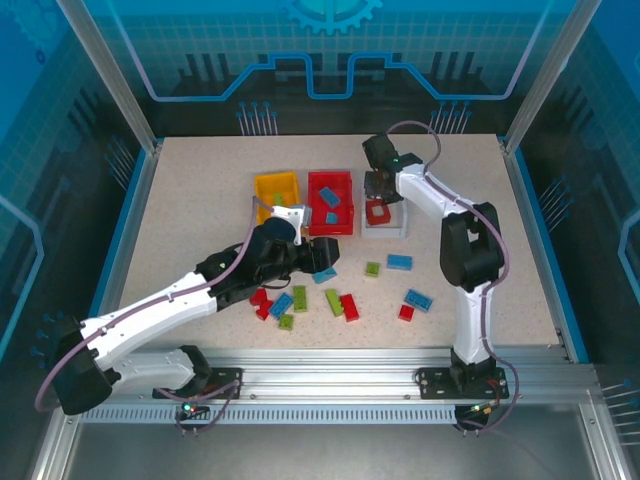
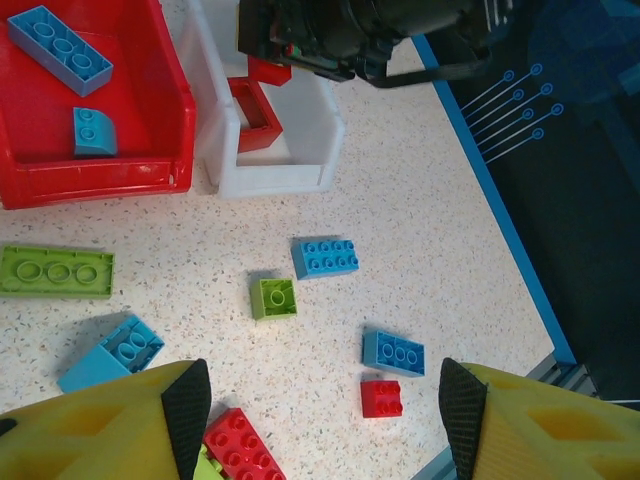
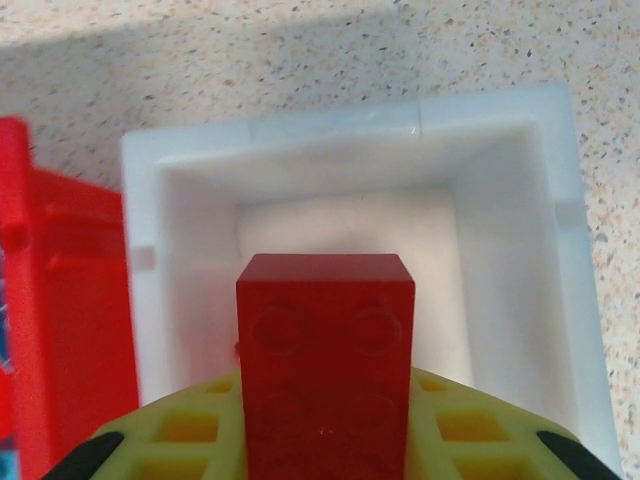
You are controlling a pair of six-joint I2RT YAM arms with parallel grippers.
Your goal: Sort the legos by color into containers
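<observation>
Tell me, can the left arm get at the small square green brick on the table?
Probably yes. The left hand is open just short of the small green brick, bare table between them. The right hand, gripping a red brick, is away at the white bin.

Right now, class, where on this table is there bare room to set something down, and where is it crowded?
Bare: the table left of the yellow bin, the far strip behind the bins, and right of the right arm. Crowded: the loose legos in front of the bins, by the left gripper.
</observation>
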